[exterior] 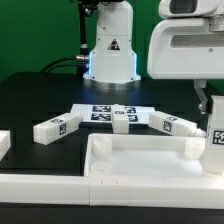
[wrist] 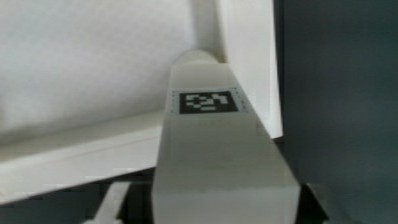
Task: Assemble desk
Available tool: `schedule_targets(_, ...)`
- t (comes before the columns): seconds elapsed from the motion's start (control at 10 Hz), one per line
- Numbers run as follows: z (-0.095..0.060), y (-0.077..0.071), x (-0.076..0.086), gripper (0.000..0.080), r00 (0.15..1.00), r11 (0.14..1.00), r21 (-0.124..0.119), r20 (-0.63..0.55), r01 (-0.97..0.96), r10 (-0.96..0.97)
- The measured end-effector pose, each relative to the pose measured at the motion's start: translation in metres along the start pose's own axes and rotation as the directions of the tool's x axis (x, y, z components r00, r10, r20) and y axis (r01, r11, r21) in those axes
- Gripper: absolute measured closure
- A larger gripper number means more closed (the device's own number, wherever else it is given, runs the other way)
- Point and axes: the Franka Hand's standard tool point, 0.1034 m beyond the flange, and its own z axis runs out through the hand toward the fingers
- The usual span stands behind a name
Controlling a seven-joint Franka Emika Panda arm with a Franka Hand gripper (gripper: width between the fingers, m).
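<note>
The desk's large white panel (exterior: 150, 165) with its raised rim lies at the front of the black table. My gripper (exterior: 214, 122) hangs at the exterior view's right, over the panel's right end, shut on a white square-section leg (exterior: 217, 136) that bears a tag. In the wrist view that leg (wrist: 214, 130) fills the gap between the jaws and runs away from the camera, its tag facing sideways, with the panel's rim (wrist: 240, 50) just beyond it. The gripper (wrist: 217, 198) has dark fingers pressed against both sides of the leg.
Three loose legs lie behind the panel: one at the left (exterior: 55, 127), one in the middle (exterior: 121, 119), one toward the right (exterior: 172, 125). The marker board (exterior: 98, 112) lies under the middle one. The robot pedestal (exterior: 110, 55) stands at the back. A white block (exterior: 3, 143) shows at the left edge.
</note>
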Motion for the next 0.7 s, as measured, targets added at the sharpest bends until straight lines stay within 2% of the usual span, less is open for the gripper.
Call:
schedule_targets(0.2,0.0003,0.0018,0.0004,0.0515,0.976,0.976,-0.006,-0.002,-0.218,0.218)
schedule_targets(0.3,0.0003,0.0045,0.0012,0.0515,0.911,0.911,-0.009,0.001,-0.412,0.412)
schedule_targets(0.4,0.0008,0.0063,0.001,0.0515,0.806,0.806,-0.008,0.011,-0.592,0.592)
schedule_targets(0.6,-0.0005,0.0091,0.002,0.0515,0.529,0.53,-0.03,0.032,-0.848,0.848)
schedule_targets(0.7,-0.0002,0.0104,0.0019,0.0515,0.487,0.488,-0.031,0.034,-0.873,0.873)
